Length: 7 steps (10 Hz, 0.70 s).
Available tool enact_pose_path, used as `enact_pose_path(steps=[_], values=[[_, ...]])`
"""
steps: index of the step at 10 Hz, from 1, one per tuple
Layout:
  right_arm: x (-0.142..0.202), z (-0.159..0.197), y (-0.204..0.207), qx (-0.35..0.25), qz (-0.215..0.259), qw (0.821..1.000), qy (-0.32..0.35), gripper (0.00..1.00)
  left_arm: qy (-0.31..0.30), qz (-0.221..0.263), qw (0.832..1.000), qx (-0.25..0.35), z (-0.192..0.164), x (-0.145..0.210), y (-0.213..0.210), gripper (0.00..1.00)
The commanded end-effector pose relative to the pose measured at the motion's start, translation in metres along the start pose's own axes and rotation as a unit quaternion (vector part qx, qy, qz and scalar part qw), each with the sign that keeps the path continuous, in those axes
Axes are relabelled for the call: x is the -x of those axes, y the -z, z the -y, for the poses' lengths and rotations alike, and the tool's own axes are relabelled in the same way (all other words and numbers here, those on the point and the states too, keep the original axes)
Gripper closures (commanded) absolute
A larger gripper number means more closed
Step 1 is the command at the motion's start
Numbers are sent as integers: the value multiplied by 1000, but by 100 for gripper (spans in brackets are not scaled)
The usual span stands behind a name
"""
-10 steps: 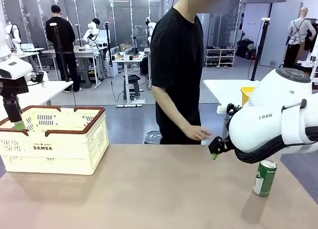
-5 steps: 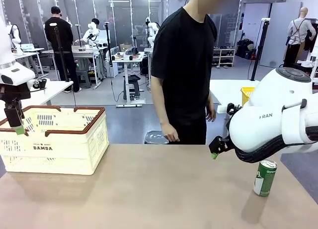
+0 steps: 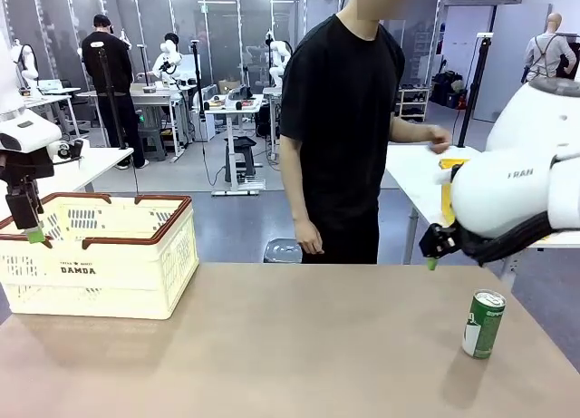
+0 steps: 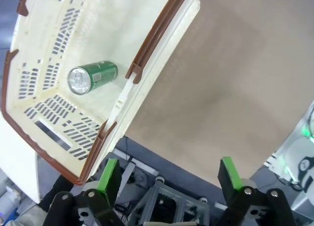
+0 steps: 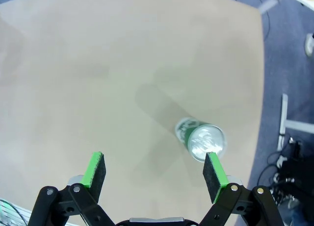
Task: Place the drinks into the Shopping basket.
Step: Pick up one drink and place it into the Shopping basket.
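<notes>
The worktop (image 3: 272, 354) is a smooth, matte tan surface in an open lab hall. At its left end stands the Shopping basket (image 3: 109, 264): cream-white rectangular plastic with slotted walls, a dark brown rim, and "DAMDA" printed on the front. One green metal can (image 4: 92, 77) with a silver end lies on its side inside the basket. A second green can (image 3: 483, 324) with white marks stands upright near the worktop's right edge. The left pincer (image 4: 169, 163) hangs above the basket's left side, jaws wide apart, holding nothing. The right pincer (image 5: 155, 157) hovers above and beside the upright can, jaws wide apart, empty.
</notes>
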State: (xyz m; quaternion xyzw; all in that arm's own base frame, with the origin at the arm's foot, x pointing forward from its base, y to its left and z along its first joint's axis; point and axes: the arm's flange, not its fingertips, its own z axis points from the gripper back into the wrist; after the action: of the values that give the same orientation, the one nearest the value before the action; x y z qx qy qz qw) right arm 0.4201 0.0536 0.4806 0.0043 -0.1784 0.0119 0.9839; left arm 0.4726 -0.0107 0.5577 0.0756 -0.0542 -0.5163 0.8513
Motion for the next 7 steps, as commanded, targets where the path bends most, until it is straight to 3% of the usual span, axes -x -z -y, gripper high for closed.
enact_pose_path(steps=[1, 7], values=[[-3, 11, -14, 17, -17, 999, 46, 0, -9, 3, 1000, 1, 2, 0, -1, 0], [-4, 54, -14, 22, -48, 996, 67, 0, -9, 3, 1000, 1, 2, 0, -1, 0]])
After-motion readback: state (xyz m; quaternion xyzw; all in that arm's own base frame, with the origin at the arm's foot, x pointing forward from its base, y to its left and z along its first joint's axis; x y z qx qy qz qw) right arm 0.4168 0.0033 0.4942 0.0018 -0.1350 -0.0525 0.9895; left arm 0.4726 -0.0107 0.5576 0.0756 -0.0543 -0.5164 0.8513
